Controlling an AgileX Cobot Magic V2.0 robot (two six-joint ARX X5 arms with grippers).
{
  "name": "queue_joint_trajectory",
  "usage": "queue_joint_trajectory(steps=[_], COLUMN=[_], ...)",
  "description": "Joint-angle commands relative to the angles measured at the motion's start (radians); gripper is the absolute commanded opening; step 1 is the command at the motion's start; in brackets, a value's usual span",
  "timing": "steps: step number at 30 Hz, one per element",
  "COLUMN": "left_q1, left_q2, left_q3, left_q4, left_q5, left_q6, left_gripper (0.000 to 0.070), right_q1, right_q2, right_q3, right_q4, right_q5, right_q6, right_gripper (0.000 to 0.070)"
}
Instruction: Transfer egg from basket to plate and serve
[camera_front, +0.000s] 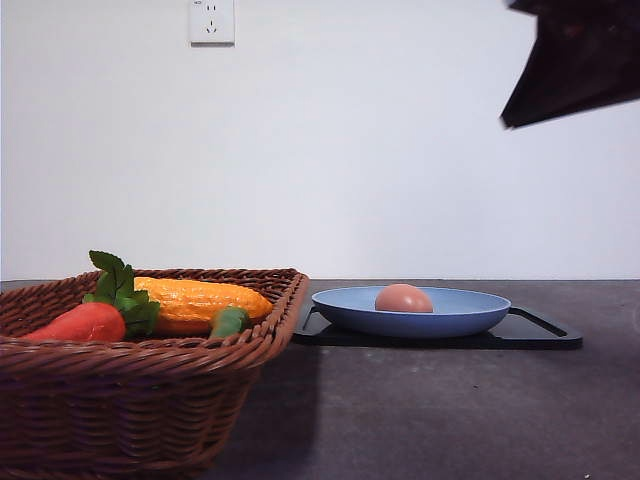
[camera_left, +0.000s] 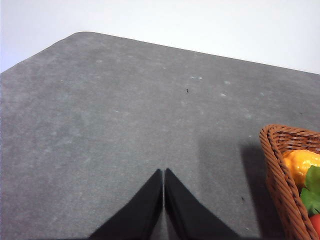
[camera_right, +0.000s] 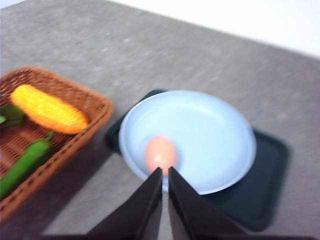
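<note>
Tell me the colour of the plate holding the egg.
Light blue, plain and matte. The plate shows best in the right wrist view, with the egg lying on it.

A plain white wall (camera_front: 400, 150) fills the space behind the table, smooth and unmarked apart from a white electrical socket (camera_front: 212, 21) mounted high up, left of centre. The wall meets the far edge of a dark grey tabletop (camera_front: 430, 410), whose surface looks matte and faintly speckled with pale flecks. In the left wrist view the tabletop (camera_left: 100, 125) shows a rounded far corner against the wall. The light is soft and even, casting diffuse shadows on the grey surface.
</note>
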Motion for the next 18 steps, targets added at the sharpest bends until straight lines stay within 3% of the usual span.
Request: queue_joint_trajectory(steps=[1,5,12,18], left_q1=[0.001,0.001,0.001,0.001], left_q2=[-0.002,-0.002,-0.002,-0.002], left_q3=[-0.01,-0.01,-0.01,-0.01], left_q4=[-0.041,-0.041,-0.041,-0.041], left_q5=[0.002,0.002,0.002,0.002], left_q6=[-0.002,-0.002,-0.002,-0.002], left_gripper=[0.0,0.0,0.0,0.0], right_q1=[-0.021,-0.124,-0.341,-0.485], right_q2=[-0.049,-0.173,-0.389,-0.522], right_q3=[-0.007,-0.086,-0.306,-0.44], right_q4=[0.016,0.078,0.227,0.231], right_q5=[0.022,-0.018,-0.148,-0.279], right_q6=[-0.086,-0.119,-0.036,0.017], right_gripper=[0.0,0.0,0.0,0.0])
